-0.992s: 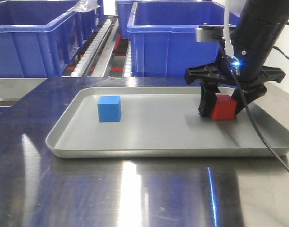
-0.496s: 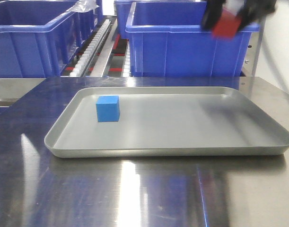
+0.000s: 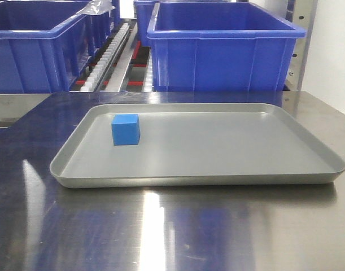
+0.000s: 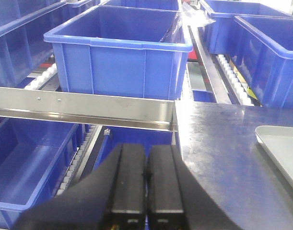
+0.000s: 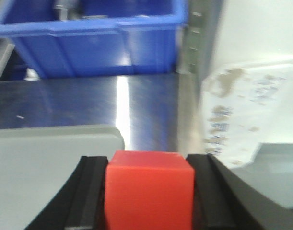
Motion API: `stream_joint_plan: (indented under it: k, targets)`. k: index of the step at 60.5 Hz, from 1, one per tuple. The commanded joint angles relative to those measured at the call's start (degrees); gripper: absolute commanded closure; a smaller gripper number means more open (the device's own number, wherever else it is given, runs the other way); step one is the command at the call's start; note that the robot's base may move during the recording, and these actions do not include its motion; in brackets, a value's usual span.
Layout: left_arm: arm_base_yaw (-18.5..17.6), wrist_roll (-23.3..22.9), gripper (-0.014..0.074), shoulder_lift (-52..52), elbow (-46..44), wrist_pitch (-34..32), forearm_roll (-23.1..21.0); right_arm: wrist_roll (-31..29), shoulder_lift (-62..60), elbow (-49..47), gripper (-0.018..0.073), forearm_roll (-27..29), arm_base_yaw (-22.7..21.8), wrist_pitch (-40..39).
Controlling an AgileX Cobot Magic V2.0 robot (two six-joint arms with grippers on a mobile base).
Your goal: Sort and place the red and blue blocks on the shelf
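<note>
Two blocks: one lies on the tray, the other is in a grip and absent from the front view.
Left gripper (image 4: pixel 147 177): black pads are pressed together on nothing. The shelf's brushed-steel front rail with two screws (image 4: pixel 84 103) runs at 10 o'clock, and a large dark-blue plastic bin (image 4: pixel 120 52) stands at 12.
Small sky-blue matte cube (image 3: pixel 125 129): it sits flat at about 10 o'clock on the shallow grey metal tray (image 3: pixel 217 176), apart from the rim.
Bright red matte cube (image 5: pixel 148 189): it is clamped squarely between the right gripper's (image 5: pixel 147 191) black fingers. The tray corner is at 9 o'clock and the shiny steel tabletop (image 5: pixel 88 103) at 12.
Step in hand: probably carrying red to the shelf.
Doing it well: hold the cube level and firm and pass clear of the bin walls. Seat its bottom face flat before releasing.
</note>
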Motion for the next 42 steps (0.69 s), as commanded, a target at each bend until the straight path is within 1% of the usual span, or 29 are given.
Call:
stream_joint_plan:
  k: [1,9,17,42]
  targets:
    - [0.1,-0.3,0.0453,-1.1,2.1,-4.9,0.0,-0.3,-6.2,3.2,0.0498,-1.3,-2.4,-5.1]
    - [0.1,-0.3,0.0453,-1.1,2.1,-4.9,0.0,-0.3,-14.5,10.0,0.0498,-1.3,-4.1,-6.7]
    - [0.1,-0.3,0.0453,-1.1,2.1,-4.9,0.0,-0.3,-18.7,13.7,0.0498,-1.2,-4.5,-8.1]
    - [0.1,-0.3,0.0453,-1.1,2.1,-4.9,0.0,-0.3,-19.2,14.1,0.0498,-1.2,-4.5,-8.5]
